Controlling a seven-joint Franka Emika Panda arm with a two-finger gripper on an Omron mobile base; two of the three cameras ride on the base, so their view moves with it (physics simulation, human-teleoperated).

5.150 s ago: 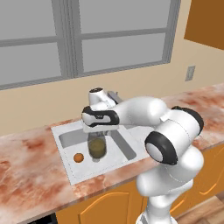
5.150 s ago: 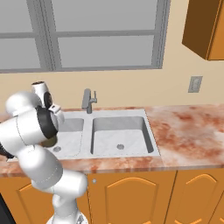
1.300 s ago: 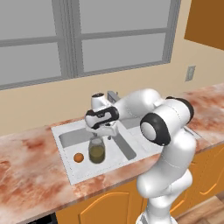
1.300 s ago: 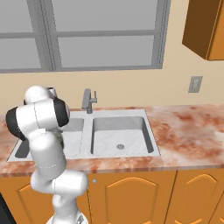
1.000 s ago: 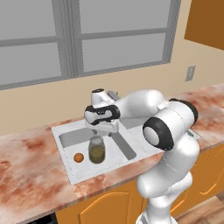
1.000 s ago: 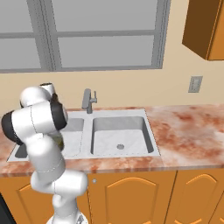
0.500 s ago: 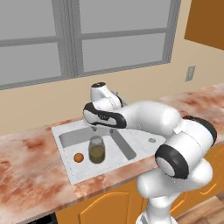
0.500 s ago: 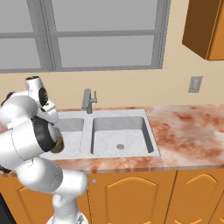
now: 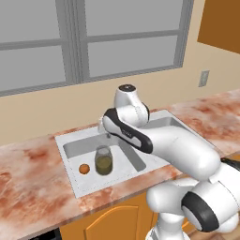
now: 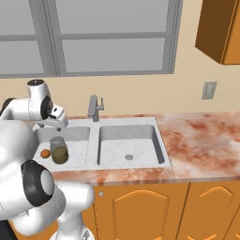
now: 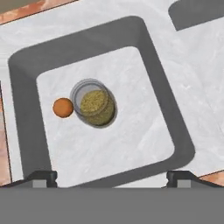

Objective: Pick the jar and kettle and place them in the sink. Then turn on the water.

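The jar (image 9: 103, 160) (image 10: 59, 150) (image 11: 93, 104), clear glass with olive-brown contents, stands upright in the left basin of the sink (image 9: 108, 180) (image 10: 127, 123) (image 11: 192, 83). My gripper (image 9: 104, 128) (image 10: 57, 120) (image 11: 113, 176) hangs above that basin, well over the jar, open with nothing between its fingertips (image 11: 42, 176). The kettle is out of view. The grey faucet (image 10: 95, 107) stands behind the divider between the basins, and no water runs from it.
A small orange ball (image 9: 84, 168) (image 10: 45, 153) (image 11: 63, 107) lies in the left basin, close to the jar's side. The right basin (image 10: 130, 146) has only its drain. Marbled counter (image 10: 201, 136) stretches to the right, and a window fills the wall behind.
The arm's elbow and upper links have swung round while the hand stayed above the left basin. The jar has been lowered onto the basin floor, and the ball has not moved. The gripper opened and let go of the jar.
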